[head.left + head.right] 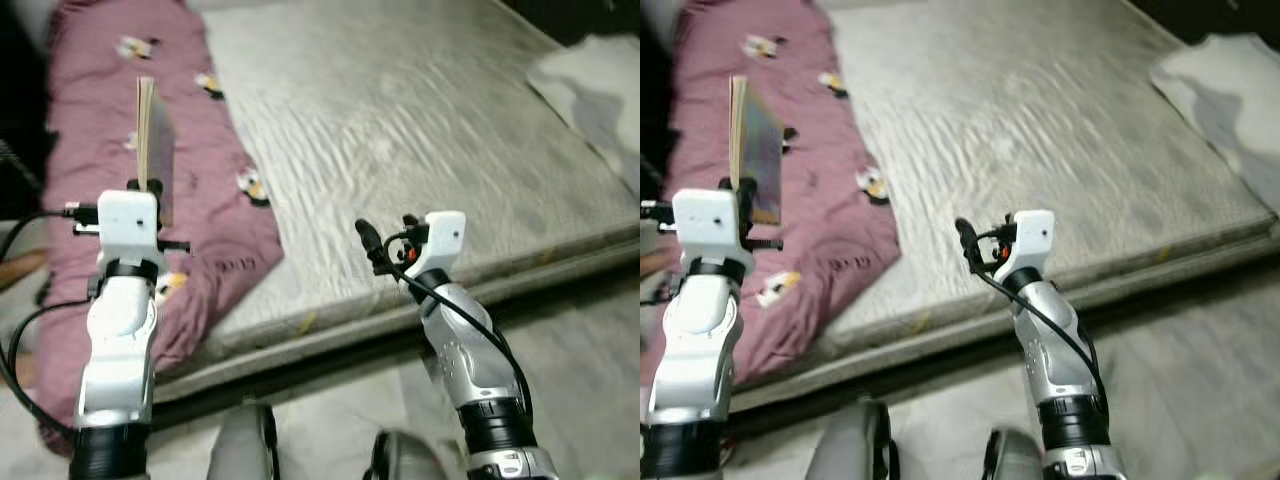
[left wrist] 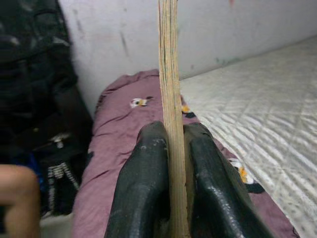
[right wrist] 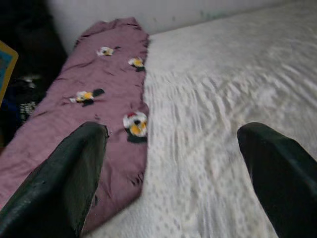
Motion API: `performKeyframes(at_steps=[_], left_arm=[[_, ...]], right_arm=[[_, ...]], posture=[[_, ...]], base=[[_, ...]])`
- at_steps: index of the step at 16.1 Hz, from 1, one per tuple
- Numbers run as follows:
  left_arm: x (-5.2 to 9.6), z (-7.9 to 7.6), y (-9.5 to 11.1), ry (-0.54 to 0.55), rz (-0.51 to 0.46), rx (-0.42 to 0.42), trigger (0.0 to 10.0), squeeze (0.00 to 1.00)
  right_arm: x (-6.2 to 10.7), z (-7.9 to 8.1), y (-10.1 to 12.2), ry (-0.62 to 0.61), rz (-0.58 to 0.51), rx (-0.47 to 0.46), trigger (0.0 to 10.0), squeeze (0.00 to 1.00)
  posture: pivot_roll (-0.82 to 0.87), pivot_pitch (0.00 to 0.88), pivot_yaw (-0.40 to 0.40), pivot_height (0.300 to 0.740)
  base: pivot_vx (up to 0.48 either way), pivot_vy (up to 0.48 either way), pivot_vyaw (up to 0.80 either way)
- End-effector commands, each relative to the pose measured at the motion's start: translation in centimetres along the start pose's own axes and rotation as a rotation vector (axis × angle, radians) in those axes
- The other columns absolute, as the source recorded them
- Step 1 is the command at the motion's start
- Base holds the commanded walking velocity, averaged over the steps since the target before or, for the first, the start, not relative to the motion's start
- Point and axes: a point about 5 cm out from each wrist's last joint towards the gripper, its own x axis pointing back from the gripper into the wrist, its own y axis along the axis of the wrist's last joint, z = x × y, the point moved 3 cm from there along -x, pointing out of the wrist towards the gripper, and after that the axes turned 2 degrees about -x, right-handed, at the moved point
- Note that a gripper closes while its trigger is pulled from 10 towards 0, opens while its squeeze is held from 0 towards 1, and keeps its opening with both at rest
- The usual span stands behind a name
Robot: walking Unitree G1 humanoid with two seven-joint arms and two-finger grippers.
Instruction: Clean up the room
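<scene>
A thin book (image 1: pixel 152 135) stands upright on its edge, clamped between the fingers of my left gripper (image 2: pixel 171 163), which is shut on it above the purple blanket (image 1: pixel 110 110). In the left wrist view its tan page edge (image 2: pixel 169 74) rises straight up between the black fingers (image 2: pixel 141 188). My right gripper (image 3: pixel 173 163) is open, held over the near edge of the grey mattress (image 1: pixel 420 130), with nothing between its fingers (image 3: pixel 64 183).
The purple blanket with small cartoon figures lies along the mattress's left side. A white cloth (image 1: pixel 595 85) lies at the far right. Dark bags (image 2: pixel 34 99) stand against the wall. A person's bare limb (image 2: pixel 17 198) shows on the left. Pale floor (image 1: pixel 580 340) lies before the mattress.
</scene>
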Motion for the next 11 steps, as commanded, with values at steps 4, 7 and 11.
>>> performKeyframes(at_steps=[4,7,11], left_arm=[[0.5,-0.8,0.5,-0.003,-0.014,0.033,10.0,0.00],[0.2,-1.9,0.8,-0.034,-0.019,0.076,10.0,0.00],[0.3,-2.2,0.6,-0.045,-0.003,0.131,10.0,0.00]], right_arm=[[0.2,-0.7,-0.2,-0.025,0.008,0.019,10.0,0.00],[0.0,-1.0,0.0,-0.038,0.009,0.033,10.0,0.00],[0.0,-1.2,-0.1,-0.050,0.015,0.042,10.0,0.00]], posture=[[-0.02,0.024,0.000,0.740],[-0.02,0.032,-0.009,0.740],[-0.03,0.035,-0.010,0.740]], base=[[0.000,0.000,0.00],[0.000,0.000,0.00],[0.000,0.000,0.00]])
